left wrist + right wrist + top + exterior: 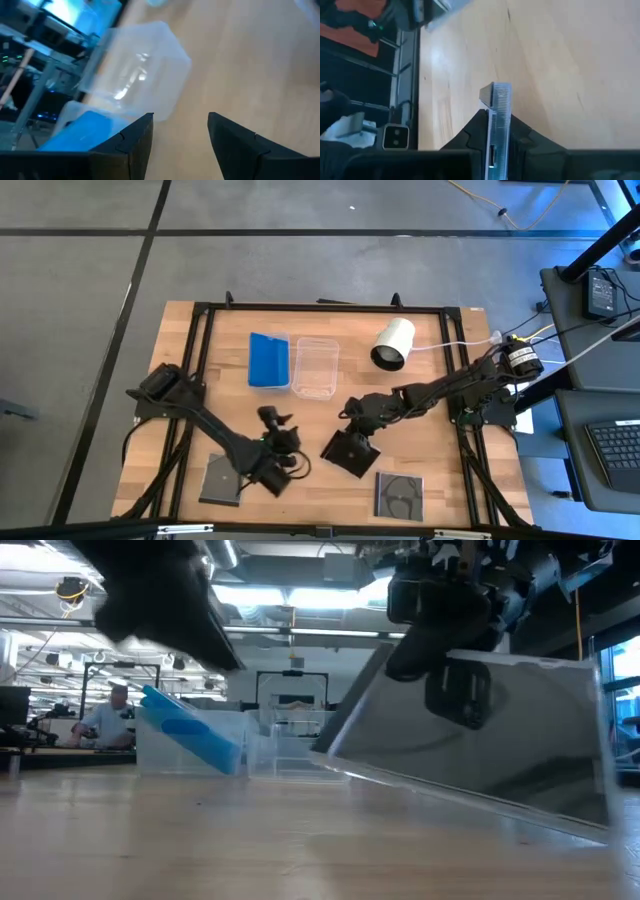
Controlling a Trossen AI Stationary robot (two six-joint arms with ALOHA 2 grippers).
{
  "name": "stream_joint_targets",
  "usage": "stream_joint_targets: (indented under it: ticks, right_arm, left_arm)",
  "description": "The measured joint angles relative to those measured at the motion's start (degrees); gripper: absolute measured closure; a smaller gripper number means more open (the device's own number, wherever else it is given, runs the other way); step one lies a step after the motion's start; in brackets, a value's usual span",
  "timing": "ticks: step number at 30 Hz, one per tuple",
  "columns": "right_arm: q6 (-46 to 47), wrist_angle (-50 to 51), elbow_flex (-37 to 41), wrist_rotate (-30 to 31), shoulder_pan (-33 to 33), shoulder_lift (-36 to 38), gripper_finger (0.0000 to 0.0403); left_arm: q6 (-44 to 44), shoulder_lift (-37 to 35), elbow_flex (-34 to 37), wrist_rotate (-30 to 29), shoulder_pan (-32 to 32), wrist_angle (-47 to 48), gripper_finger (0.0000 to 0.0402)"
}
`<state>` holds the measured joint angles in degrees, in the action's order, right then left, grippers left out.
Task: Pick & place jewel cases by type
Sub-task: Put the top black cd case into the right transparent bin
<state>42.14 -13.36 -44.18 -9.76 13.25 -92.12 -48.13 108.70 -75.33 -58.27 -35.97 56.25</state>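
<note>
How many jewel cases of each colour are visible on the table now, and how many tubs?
Dark jewel cases: 3, at, and one in the right gripper.
Blue jewel cases: stack, count unclear.
Clear tubs: 2, and one under the blue.
Total: at least 6.

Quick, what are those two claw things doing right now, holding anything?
Left gripper: open, holding nothing, hanging over the table.
Right gripper: shut on the edge of a dark jewel case, held tilted.
</note>
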Motion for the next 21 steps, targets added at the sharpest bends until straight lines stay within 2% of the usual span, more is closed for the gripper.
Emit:
stream_joint_targets:
  ticks: [3,6,12,17,21]
  right_arm:
    - [-1.58,-1.17,0.00,-1.26,-0.95,0.00,0.0361]
    - [-3.17,-3.27,0.02,-2.71,-2.00,0.00,0.0363]
    - [-6.63,-10.16,0.00,-6.17,-4.54,-0.02,0.0362]
    - [-9.64,-15.19,0.00,-6.44,-7.34,-0.02,0.0365]
    - [-11.06,-18.39,0.00,-6.45,-10.67,0.07,0.0363]
  left_arm:
    - [-5.94,-1.80,0.00,-3.25,-1.99,4.50,0.0215]
    - [-8.80,-2.66,0.00,-3.86,-3.05,6.93,0.0215]
    - [-10.54,-2.77,0.62,-1.85,-3.49,7.83,0.0215]
    - [-20.74,-2.77,2.67,-1.13,-3.34,7.58,0.0215]
    - [-23.58,-2.77,2.91,1.32,-3.32,7.76,0.0215]
